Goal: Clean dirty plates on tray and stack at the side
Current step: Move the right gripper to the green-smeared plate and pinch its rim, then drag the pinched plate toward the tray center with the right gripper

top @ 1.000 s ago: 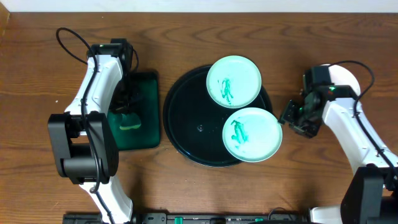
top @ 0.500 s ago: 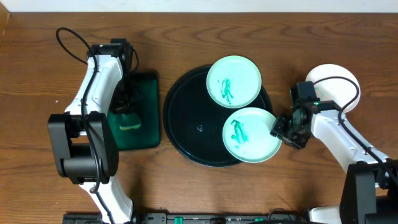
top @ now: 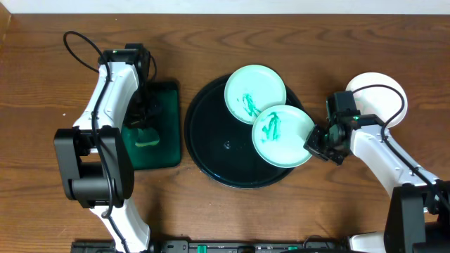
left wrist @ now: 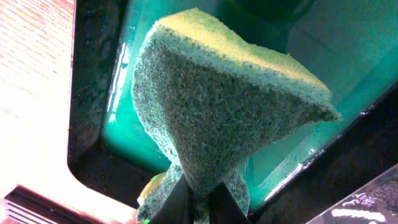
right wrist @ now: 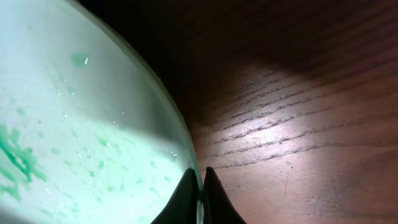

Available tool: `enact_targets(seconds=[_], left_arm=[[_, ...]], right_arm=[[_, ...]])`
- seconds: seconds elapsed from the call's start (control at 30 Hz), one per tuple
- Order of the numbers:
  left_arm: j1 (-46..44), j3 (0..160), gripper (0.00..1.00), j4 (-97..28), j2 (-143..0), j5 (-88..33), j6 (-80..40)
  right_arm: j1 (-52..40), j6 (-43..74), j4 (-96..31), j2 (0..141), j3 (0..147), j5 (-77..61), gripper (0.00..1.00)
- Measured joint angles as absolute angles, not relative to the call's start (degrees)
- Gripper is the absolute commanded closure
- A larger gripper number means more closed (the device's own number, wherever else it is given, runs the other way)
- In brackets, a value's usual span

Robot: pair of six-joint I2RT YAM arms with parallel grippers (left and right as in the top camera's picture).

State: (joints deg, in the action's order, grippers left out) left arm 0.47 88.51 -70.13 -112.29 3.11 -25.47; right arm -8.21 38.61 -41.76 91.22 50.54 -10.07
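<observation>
Two pale mint dirty plates with green smears sit on the round black tray (top: 211, 151). The far plate (top: 249, 91) lies at the tray's back. The near plate (top: 283, 135) overlaps its edge. My right gripper (top: 314, 144) is shut on the near plate's right rim; in the right wrist view the fingers (right wrist: 199, 186) pinch that rim (right wrist: 81, 137) thinly. A white plate (top: 380, 95) rests on the wood at the far right, partly behind the right arm. My left gripper (left wrist: 198, 205) is shut on a green-and-yellow sponge (left wrist: 230, 118) over the rectangular green tray (top: 163, 105).
The rectangular dark-green tray (left wrist: 348, 56) stands just left of the black tray, with the sponge (top: 146, 138) above it. Bare wood tabletop (right wrist: 298, 124) lies under and to the right of the held plate. The right arm's cable loops over the white plate.
The right gripper closed on the near plate's rim. That plate shifted toward the back and now overlaps the far plate, which slid a little left. The left arm stayed still.
</observation>
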Motion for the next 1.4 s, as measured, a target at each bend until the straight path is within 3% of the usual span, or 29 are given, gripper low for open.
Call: enact_targets(seconds=[0.53, 0.87, 1.4], left_arm=[[0.5, 88.5, 0.92, -70.1, -112.3, 3.1, -25.5], [0.5, 88.5, 0.92, -67.2, -112.3, 3.1, -25.0], [0.5, 88.5, 0.93, -65.0, -118.1, 2.9, -24.2]], right_arm=[[-22.4, 33.6, -34.9, 91.4, 50.4, -9.2, 0.99], [-22.7, 32.3, -26.1, 97.3, 50.4, -12.3, 0.99], [-22.7, 30.7, -25.4, 99.5, 51.0, -17.2, 0.99]])
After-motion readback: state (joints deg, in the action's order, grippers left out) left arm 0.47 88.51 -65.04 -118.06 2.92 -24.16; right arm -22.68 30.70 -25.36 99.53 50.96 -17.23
